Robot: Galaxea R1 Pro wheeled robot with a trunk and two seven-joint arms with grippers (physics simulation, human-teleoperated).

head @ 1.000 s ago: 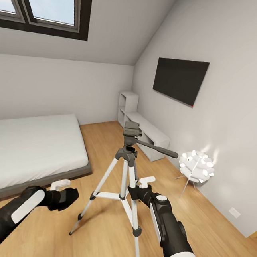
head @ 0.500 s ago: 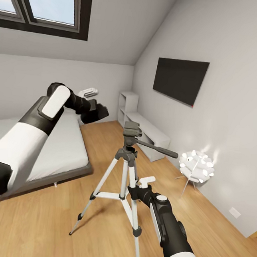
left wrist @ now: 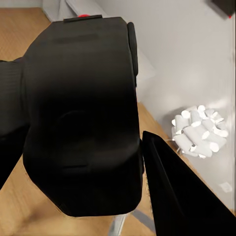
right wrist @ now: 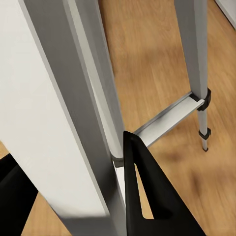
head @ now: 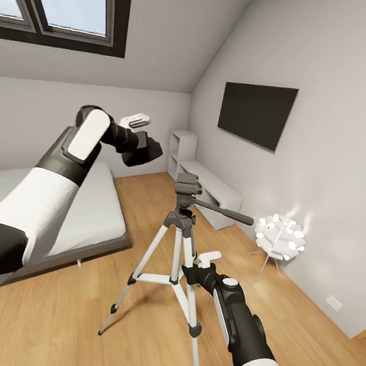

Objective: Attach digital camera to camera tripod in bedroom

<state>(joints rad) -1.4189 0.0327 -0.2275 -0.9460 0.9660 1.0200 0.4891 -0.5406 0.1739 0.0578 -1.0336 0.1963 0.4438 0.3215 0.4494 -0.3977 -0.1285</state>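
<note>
- The left arm (head: 50, 189), at the left of the head view, has a white upper sleeve, with a black rounded segment at the lower left edge.
- Further along it, a dark grey collar leads to a black forearm with a white oblong panel.
- The left gripper (head: 147, 149) holds the black blocky digital camera, with a small white bracket above its wrist.
- The right arm (head: 245, 328), at the lower right, is white at the bottom, then glossy black, with a pale side panel and a round white cap.
- A white bracket sits on its wrist.
- In the wrist views the fingers (right wrist: 147, 196) are matte black, tapered wedges.
</note>
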